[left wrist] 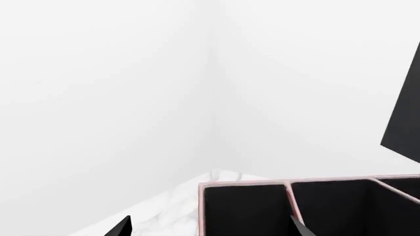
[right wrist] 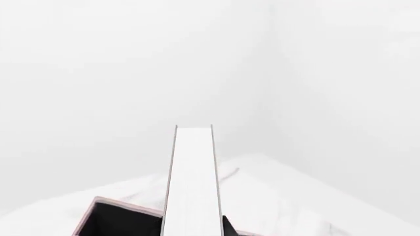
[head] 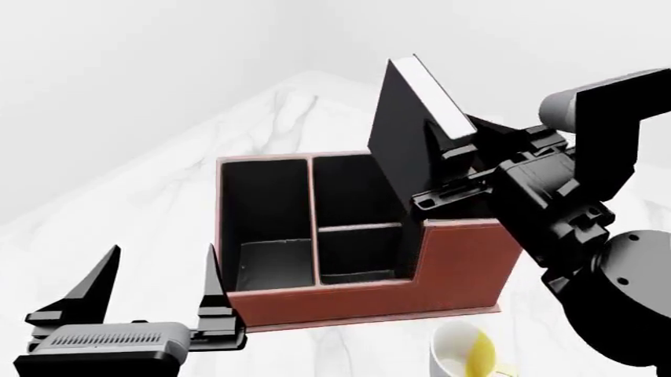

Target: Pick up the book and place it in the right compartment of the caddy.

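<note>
Book (head: 404, 129), black with white page edges, is pinched between the fingers of the right gripper (head: 453, 169) and held tilted in the air above the caddy (head: 367, 294), over its tall right end. Its lower edge dips toward the right compartment (head: 461, 206), which is mostly hidden behind the arm. The left gripper (head: 157, 287) hovers in front of the caddy's left end, fingers spread, holding nothing. A white-and-yellow mug (head: 467, 353) stands on the marble table (head: 126, 204) just in front of the caddy.
</note>
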`<state>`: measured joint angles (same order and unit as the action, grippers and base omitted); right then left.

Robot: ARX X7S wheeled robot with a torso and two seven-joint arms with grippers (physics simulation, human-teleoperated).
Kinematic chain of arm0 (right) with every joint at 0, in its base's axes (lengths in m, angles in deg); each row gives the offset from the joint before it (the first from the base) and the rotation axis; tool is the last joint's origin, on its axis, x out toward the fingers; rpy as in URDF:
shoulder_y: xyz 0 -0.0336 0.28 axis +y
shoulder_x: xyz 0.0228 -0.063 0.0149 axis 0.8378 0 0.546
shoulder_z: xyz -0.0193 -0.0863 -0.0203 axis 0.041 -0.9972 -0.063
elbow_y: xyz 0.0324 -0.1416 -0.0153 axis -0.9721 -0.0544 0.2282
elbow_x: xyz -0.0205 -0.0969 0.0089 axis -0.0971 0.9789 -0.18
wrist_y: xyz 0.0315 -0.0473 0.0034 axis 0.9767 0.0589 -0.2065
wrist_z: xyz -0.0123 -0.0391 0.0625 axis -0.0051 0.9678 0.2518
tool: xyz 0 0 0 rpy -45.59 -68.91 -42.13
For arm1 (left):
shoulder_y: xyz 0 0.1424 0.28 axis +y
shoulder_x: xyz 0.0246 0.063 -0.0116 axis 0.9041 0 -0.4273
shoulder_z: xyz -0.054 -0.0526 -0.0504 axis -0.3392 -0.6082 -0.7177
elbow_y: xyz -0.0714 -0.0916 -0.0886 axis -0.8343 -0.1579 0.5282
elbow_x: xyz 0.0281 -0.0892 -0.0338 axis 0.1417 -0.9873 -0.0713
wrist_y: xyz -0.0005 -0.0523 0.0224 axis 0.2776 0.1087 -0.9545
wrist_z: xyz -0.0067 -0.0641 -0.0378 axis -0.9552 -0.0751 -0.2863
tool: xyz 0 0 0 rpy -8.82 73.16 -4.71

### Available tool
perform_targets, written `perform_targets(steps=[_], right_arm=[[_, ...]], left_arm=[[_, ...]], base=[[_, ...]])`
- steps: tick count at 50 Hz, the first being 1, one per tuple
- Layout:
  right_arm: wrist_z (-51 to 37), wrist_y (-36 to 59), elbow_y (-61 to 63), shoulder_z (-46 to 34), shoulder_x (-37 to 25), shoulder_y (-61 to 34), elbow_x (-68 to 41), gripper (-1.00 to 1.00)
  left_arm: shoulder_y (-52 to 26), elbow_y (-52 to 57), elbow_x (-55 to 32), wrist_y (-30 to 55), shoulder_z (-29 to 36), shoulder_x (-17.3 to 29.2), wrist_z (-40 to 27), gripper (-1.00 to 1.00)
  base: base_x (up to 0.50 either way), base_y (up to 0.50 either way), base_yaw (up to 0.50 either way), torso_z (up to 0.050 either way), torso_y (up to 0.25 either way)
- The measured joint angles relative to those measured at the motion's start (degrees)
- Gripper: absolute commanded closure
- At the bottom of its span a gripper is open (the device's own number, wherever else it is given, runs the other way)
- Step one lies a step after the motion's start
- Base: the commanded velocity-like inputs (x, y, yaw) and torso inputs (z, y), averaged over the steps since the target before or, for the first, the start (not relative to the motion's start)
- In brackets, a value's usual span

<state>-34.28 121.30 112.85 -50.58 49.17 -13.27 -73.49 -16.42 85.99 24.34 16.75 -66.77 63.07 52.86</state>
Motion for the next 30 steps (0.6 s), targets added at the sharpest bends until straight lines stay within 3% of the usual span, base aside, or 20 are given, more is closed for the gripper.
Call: perform_targets(steps=[30], right_arm=[[2.1, -1.7, -12.3, -2.9, -1.0, -5.9, 10.0, 1.0]], left_arm=[[-0.3, -0.3, -0.3, 0.1, 0.4, 0.3, -0.5, -1.0]], base=[[0.0, 0.0, 0.0, 0.001, 0.001]])
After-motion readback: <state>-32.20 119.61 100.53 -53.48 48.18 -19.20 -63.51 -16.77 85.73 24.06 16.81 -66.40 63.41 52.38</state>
